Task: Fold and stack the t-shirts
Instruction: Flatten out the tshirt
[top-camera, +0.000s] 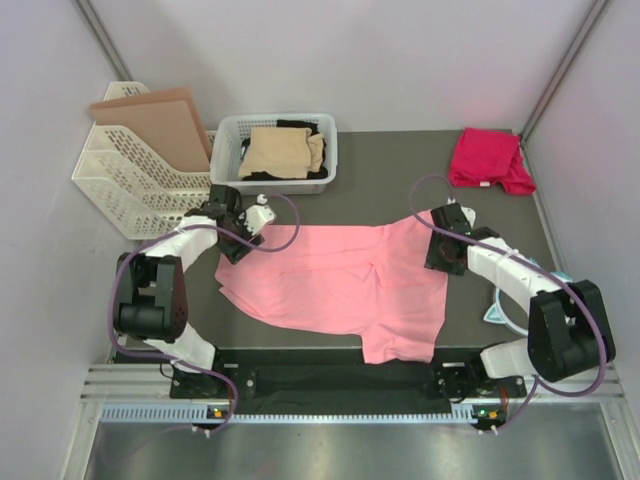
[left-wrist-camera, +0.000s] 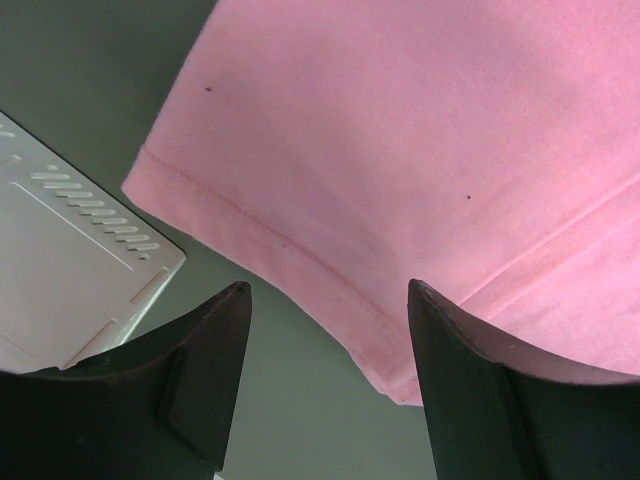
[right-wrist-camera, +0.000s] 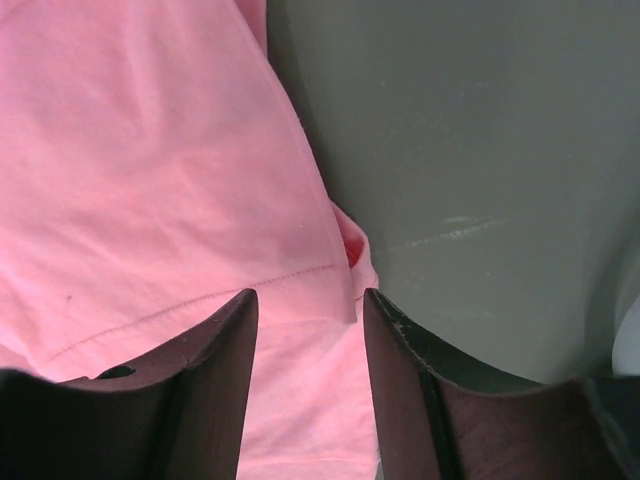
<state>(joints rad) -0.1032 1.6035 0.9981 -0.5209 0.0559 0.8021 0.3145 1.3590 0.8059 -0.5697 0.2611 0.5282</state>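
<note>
A tan t-shirt (top-camera: 275, 153) hides most of the black t-shirt (top-camera: 299, 125) in the basket (top-camera: 226, 150).

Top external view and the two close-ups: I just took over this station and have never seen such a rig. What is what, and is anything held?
The wide picture looks down from above and behind two robot arms, the left arm and the right arm, bolted at the near edge of a dark table. Each ends in a two-finger gripper. The close-ups come from wrist cameras; the dark shapes at the bottom are that arm's own fingers. A light pink t-shirt lies spread on the table. The left gripper stands open over its hem, the right gripper open over another stitched edge. Neither shows a grip. A magenta-red t-shirt lies at the far right corner. A white basket at the back holds a tan t-shirt and a black t-shirt; a white file rack stands left of it.
</note>
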